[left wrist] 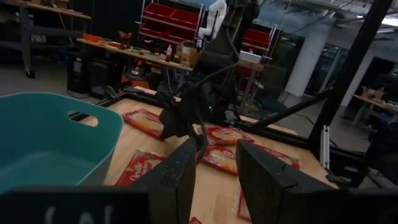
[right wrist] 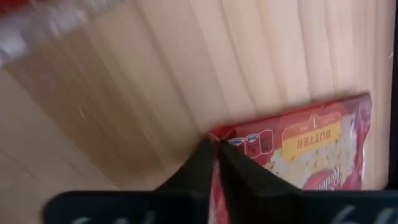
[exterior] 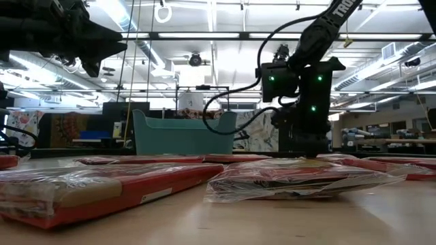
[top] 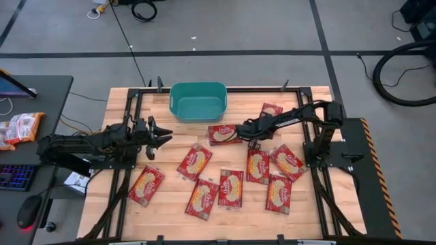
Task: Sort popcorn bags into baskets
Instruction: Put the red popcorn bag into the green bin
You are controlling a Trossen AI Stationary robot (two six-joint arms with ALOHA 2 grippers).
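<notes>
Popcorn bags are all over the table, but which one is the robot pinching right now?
The popcorn bag just below the teal basket; the right gripper is pinching its edge. The others lie untouched.

You see: teal basket (top: pixel 197 101) top centre; nine popcorn bags (top: pixel 231 188) scattered centre-right; right gripper (top: pixel 240 131) on bag just below basket; left gripper (top: pixel 161 135) mid-left.

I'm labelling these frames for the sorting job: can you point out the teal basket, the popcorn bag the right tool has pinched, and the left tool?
Teal basket (top: pixel 197 115): high view, near rim.
Pinched popcorn bag (top: pixel 220 134): high view, cream centre picture.
Left tool (top: pixel 162 134): high view, midway between open fingertips.
</notes>
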